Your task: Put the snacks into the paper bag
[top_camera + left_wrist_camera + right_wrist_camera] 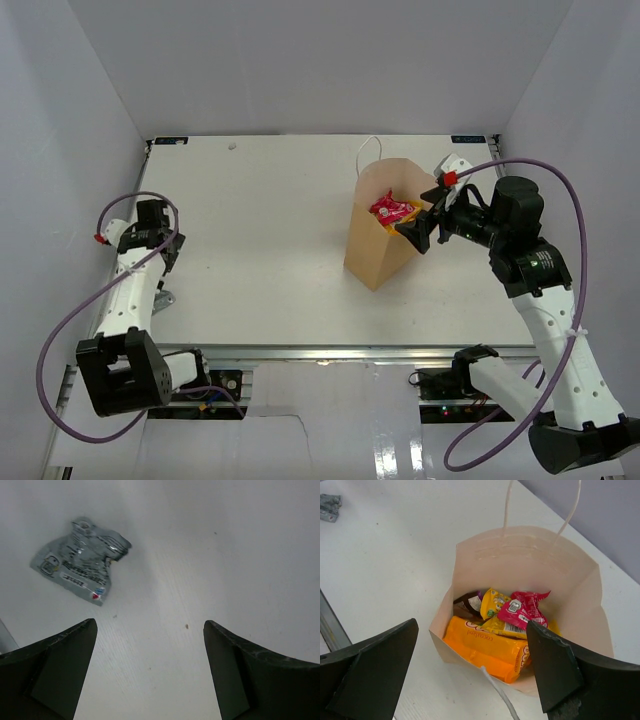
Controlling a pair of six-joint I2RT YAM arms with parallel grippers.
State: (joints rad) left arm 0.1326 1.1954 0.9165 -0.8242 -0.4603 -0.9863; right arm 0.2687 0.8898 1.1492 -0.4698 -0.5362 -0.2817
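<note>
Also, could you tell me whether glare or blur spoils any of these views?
Left wrist: the silver packet glints and looks slightly soft, the fingers dark and blurred. Right wrist: the snacks in the paper bag are evenly lit and readable. Top external: even light, only faint shadows.

The left arm (pixel 135 290) sits folded at the left side, and the left gripper (pixel 150 630) points down with its fingers (pixel 60 665) spread wide. The right arm (pixel 545 300) reaches forward and inward, and the right gripper (pixel 471 630) tilts down, its fingers just as wide.
</note>
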